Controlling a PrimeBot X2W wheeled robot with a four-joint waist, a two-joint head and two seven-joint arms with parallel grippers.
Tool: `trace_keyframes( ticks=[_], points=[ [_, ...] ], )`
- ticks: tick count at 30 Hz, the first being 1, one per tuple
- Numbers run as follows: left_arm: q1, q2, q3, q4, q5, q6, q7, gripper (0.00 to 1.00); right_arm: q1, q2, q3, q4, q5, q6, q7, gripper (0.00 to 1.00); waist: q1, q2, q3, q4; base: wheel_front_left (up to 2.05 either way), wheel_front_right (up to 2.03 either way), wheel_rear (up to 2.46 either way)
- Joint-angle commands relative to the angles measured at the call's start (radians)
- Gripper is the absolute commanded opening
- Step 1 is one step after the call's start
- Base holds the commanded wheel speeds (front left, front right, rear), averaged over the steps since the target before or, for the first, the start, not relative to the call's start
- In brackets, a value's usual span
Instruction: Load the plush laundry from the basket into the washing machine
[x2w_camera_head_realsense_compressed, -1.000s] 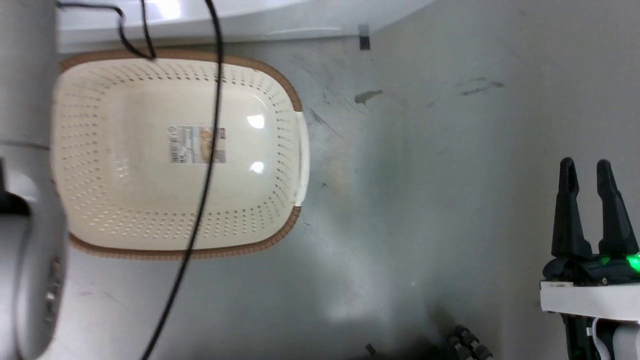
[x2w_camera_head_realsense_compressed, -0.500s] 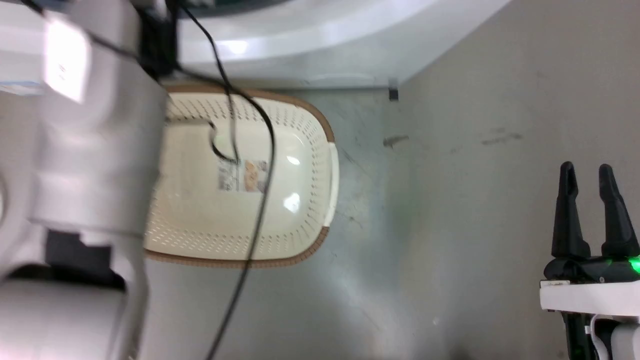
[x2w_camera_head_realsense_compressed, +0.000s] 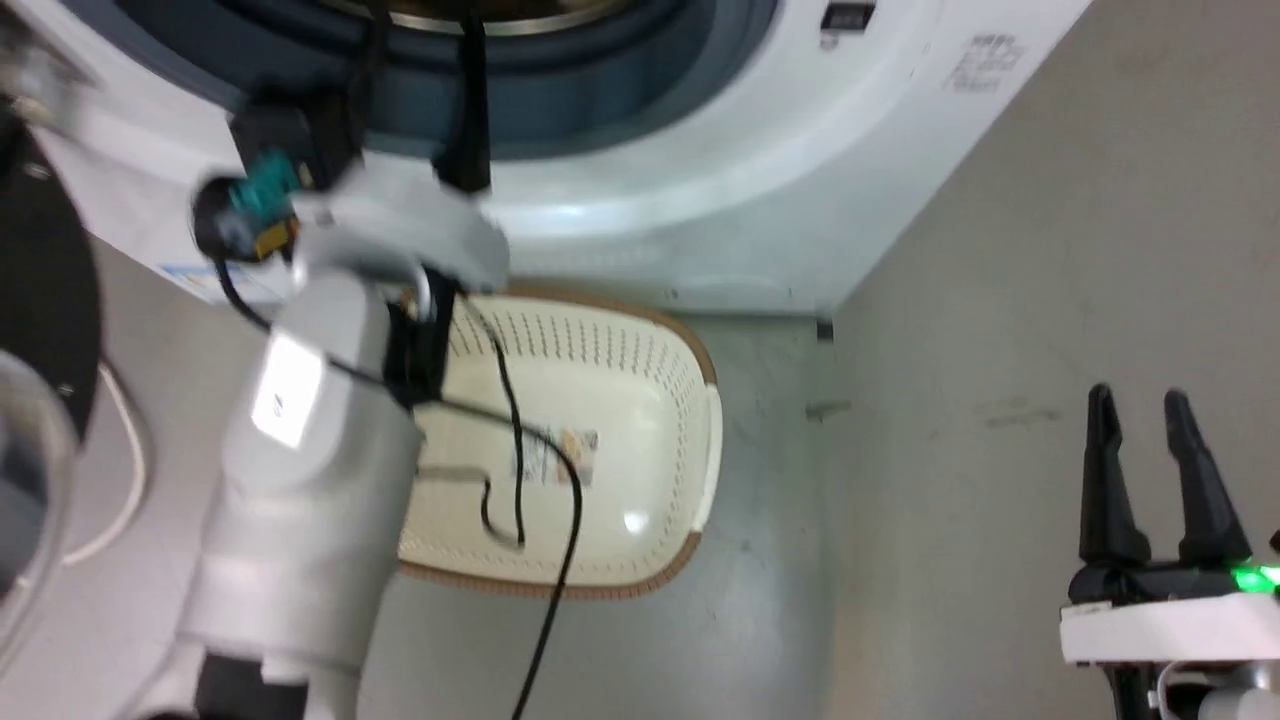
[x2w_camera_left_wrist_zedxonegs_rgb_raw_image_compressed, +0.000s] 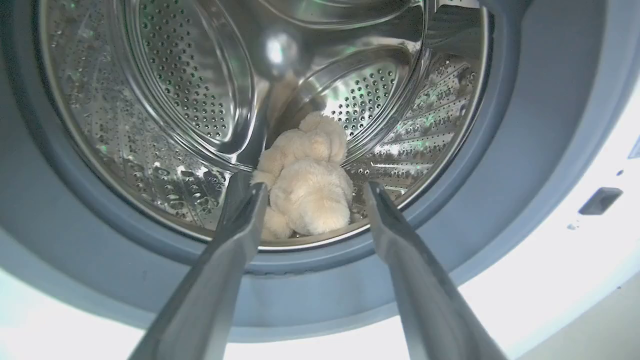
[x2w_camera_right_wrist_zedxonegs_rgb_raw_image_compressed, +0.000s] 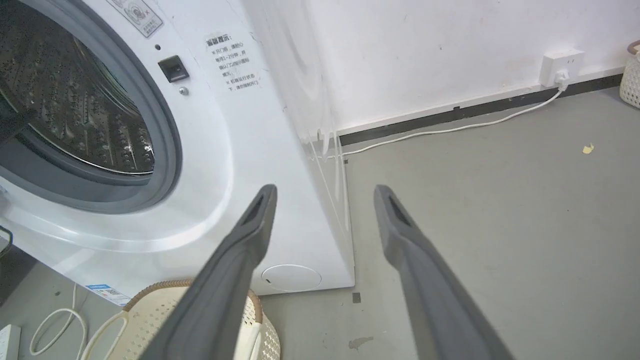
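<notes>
The plush laundry (x2w_camera_left_wrist_zedxonegs_rgb_raw_image_compressed: 307, 192), a fluffy cream toy, lies at the bottom of the washing machine's (x2w_camera_head_realsense_compressed: 700, 190) steel drum (x2w_camera_left_wrist_zedxonegs_rgb_raw_image_compressed: 180, 85). My left gripper (x2w_camera_left_wrist_zedxonegs_rgb_raw_image_compressed: 315, 189) is open at the drum's mouth, and the toy sits past its fingertips, touching neither finger. In the head view my left arm (x2w_camera_head_realsense_compressed: 300, 470) reaches up over the basket (x2w_camera_head_realsense_compressed: 690, 380) to the grey gasket (x2w_camera_head_realsense_compressed: 620, 90). The basket stands on the floor before the washer, with only its label sticker (x2w_camera_head_realsense_compressed: 555, 455) showing inside. My right gripper (x2w_camera_head_realsense_compressed: 1137, 405) hangs open and holds nothing, off to the right over bare floor.
The washer's round door (x2w_camera_head_realsense_compressed: 40, 330) stands open at the left. A black cable (x2w_camera_head_realsense_compressed: 545, 560) from my left arm drapes across the basket. A white cord (x2w_camera_right_wrist_zedxonegs_rgb_raw_image_compressed: 450, 130) runs along the wall to a socket (x2w_camera_right_wrist_zedxonegs_rgb_raw_image_compressed: 560, 65). Grey floor (x2w_camera_right_wrist_zedxonegs_rgb_raw_image_compressed: 500, 225) lies right of the washer.
The head camera has tilted up, so the basket sits lower in view and the washer front shows. My left arm has swung up toward the drum. The right gripper stays open but has risen a little.
</notes>
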Motion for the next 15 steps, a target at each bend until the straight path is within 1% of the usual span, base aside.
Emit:
trace_keyframes(
  ticks=[1, 6, 12, 15],
  points=[
    [0.022, -0.003, -0.002, -0.005, 0.005, 0.002, -0.004, 1.0, 0.012, -0.002, 0.0, 0.003, -0.005, 0.001, -0.004, 1.0, 0.0002, -0.0001, -0.057, 0.017, 0.0, 0.0, 0.0],
    [0.137, -0.003, -0.021, -0.041, 0.025, 0.009, -0.004, 1.0, 0.046, -0.002, 0.007, 0.025, -0.016, 0.001, -0.004, 1.0, 0.0002, -0.0001, -0.152, 0.031, 0.0, 0.0, 0.0],
    [0.263, 0.009, -0.025, -0.094, 0.025, 0.016, -0.004, 1.0, 0.092, -0.002, 0.014, 0.046, -0.033, 0.001, -0.004, 1.0, 0.0002, -0.0001, -0.251, 0.049, 0.0, 0.0, 0.0],
    [0.323, 0.017, -0.02, -0.12, 0.016, 0.027, 0.0, 1.0, 0.109, -0.002, 0.016, 0.055, -0.041, 0.001, -0.004, 1.0, 0.0002, -0.0001, -0.293, 0.06, 0.0, 0.0, 0.0]
  ],
)
